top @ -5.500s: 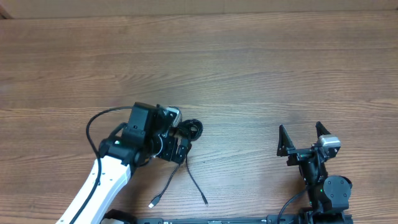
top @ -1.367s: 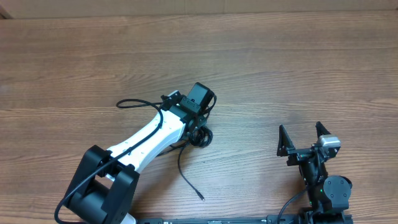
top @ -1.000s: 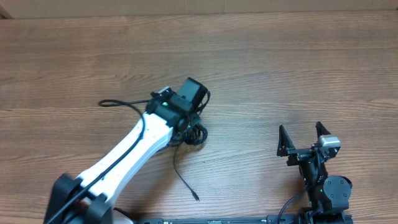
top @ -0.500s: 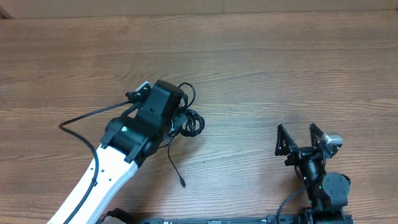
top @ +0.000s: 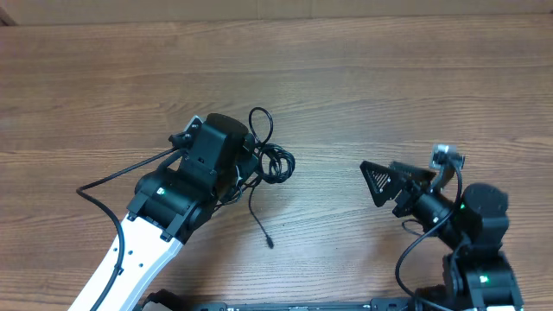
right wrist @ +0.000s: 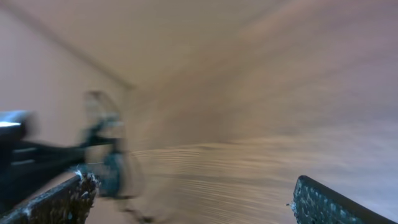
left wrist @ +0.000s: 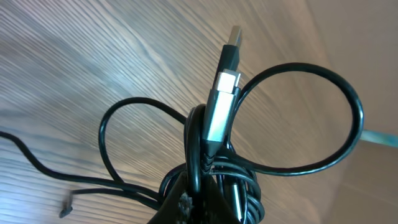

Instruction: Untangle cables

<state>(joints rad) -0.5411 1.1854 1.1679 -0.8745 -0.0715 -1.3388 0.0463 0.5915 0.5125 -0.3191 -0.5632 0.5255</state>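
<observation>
The left arm (top: 173, 194) is lying across the lower left of the overhead frame. Its jaws are sitting fully closed on the cables (top: 271, 161), which are bunching as a small black knot left of centre. In the left wrist view the cords are rising out of the pinch at the bottom edge, with a silvery plug (left wrist: 222, 106) poking up between two wide loops. One loose tail (top: 257, 216) is trailing down-frame, its small end (top: 270, 244) pointing toward the lower edge. The knot is not resting on the table (top: 389, 86) but hanging well above it. The right arm (top: 471, 220) is sitting at lower right, its jaws gaping wide toward the knot and holding nothing.

The likely trouble is that the left jaws are pinching several strands at once, so a pull from the other side is probably going to cinch the knot rather than free a cord. The silvery plug is sitting among the loops and could hook there. A hasty approach could also knock the right jaws against the left wrist.

Room is looking generous, with bare wood stretching across the upper half and between the arms. The lower edge, near the tail, is the tight side.
</observation>
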